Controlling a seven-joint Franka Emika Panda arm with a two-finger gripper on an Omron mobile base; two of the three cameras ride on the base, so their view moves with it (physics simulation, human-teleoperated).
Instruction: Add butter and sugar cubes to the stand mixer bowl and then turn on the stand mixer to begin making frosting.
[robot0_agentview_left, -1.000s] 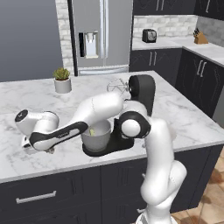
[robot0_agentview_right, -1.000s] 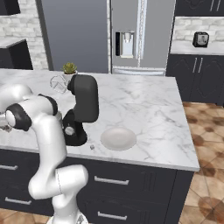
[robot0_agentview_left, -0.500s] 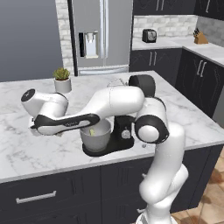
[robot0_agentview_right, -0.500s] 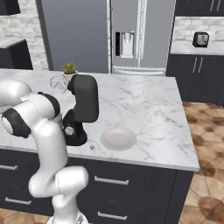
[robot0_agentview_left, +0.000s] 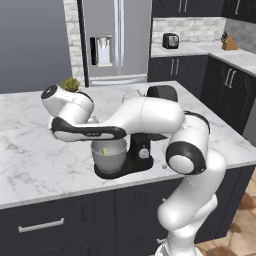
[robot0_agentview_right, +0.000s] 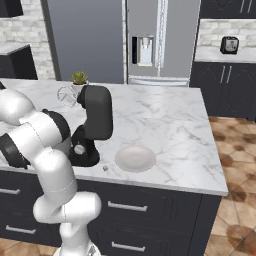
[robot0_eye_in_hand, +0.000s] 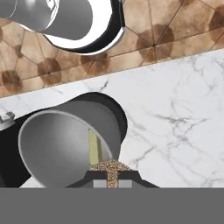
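My gripper (robot0_eye_in_hand: 111, 178) is shut on a tiny tan-brown sugar cube (robot0_eye_in_hand: 111, 169), held just over the near rim of the grey metal stand mixer bowl (robot0_eye_in_hand: 57, 144). A pale yellow piece of butter (robot0_eye_in_hand: 93, 146) lies inside the bowl against its wall. In the left base view my arm reaches across the bowl (robot0_agentview_left: 109, 156), where the butter (robot0_agentview_left: 105, 150) shows as a small yellow speck. The black stand mixer (robot0_agentview_left: 159, 93) stands with its head tilted up behind the arm, and its flat base (robot0_agentview_left: 135, 162) holds the bowl. From the right, the stand mixer (robot0_agentview_right: 96, 117) shows its side knob.
A white shallow dish (robot0_agentview_right: 135, 158) lies on the marble island to the mixer's right, near the front edge. A potted plant (robot0_agentview_left: 70, 84) stands behind the mixer. The fridge (robot0_agentview_left: 116, 37) and a toaster (robot0_agentview_left: 170, 40) are far back.
My hand has swung from the left part of the counter rightward to the bowl, still shut on the sugar cube. The butter stayed in the bowl.
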